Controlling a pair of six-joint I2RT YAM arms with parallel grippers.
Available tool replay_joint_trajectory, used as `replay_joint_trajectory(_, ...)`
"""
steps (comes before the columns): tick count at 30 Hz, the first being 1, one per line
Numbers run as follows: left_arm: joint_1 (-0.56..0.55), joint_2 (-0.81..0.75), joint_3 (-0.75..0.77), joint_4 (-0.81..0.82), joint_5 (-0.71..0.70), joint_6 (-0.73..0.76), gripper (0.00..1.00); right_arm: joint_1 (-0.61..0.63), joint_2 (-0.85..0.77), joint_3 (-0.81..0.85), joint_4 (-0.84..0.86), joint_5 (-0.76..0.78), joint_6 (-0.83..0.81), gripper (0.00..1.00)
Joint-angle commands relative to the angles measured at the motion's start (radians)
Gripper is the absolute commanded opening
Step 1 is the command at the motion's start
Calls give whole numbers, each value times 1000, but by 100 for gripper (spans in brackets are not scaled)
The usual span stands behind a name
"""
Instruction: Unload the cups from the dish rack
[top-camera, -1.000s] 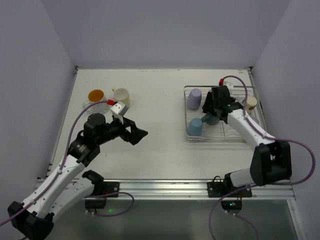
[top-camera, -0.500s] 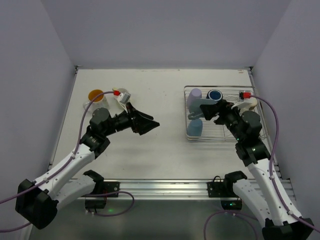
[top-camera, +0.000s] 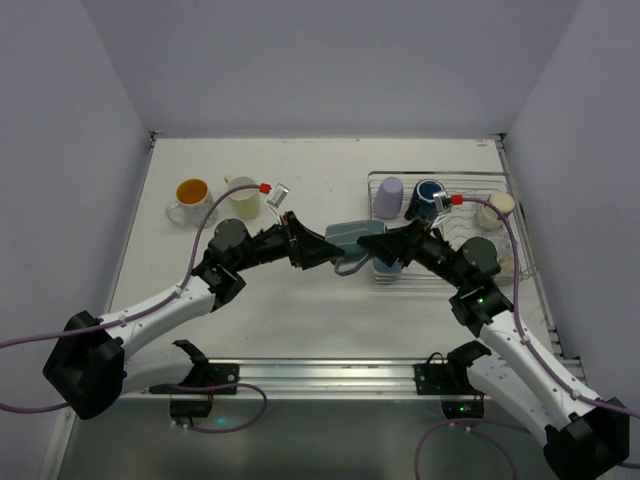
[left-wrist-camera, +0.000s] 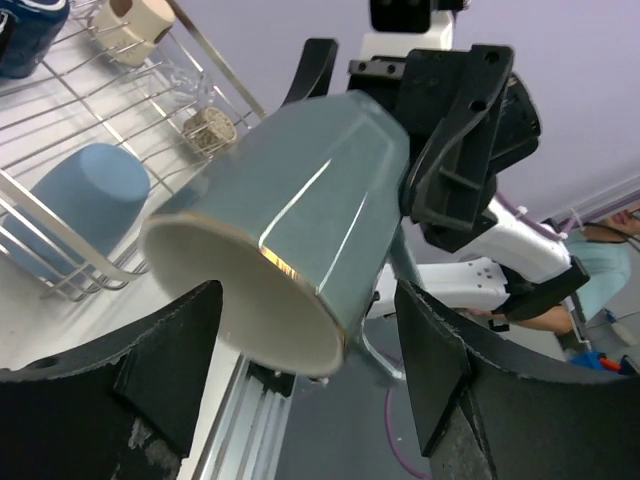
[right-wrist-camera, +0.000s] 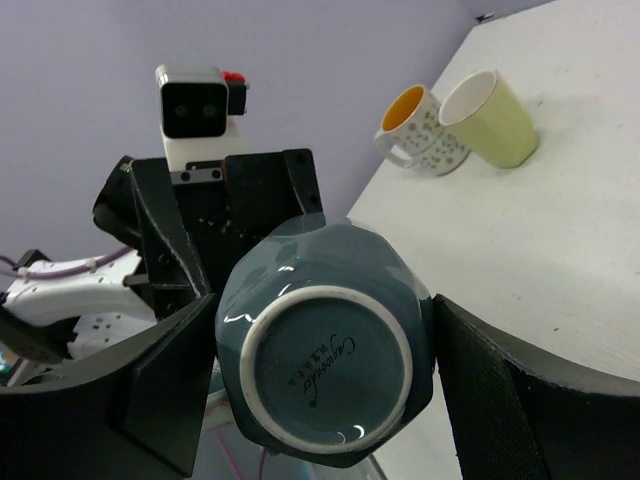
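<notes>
Right pincer (top-camera: 383, 246) has carried the glossy, faceted grey cup (top-camera: 351, 238) to left pincer (top-camera: 324, 248).

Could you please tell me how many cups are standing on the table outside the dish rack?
2: the orange-inside mug and the pale yellow-green cup, side by side at the far left of the top view. More may be hidden.

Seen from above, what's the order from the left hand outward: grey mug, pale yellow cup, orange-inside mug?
1. Grey mug, right at the left hand, centre of view.
2. Pale yellow cup, behind it to the left.
3. Orange-inside mug, farthest left.
</notes>
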Motion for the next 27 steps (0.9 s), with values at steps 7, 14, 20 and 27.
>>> replay_joint_trajectory(7,-33,17,13,258,-64,-64,41,59,85,-53,356,-17,127,21)
replay_joint_trajectory(14,-33,-20,-16,300,-102,-53,0,65,144,-83,458,-37,170,79)
replay_joint_trajectory(20,-31,-176,199,-331,-349,318,0,48,63,-69,244,74,40,99)
replay_joint_trajectory(27,-30,33,511,-893,-657,581,0,24,-14,-20,-35,189,-111,99)
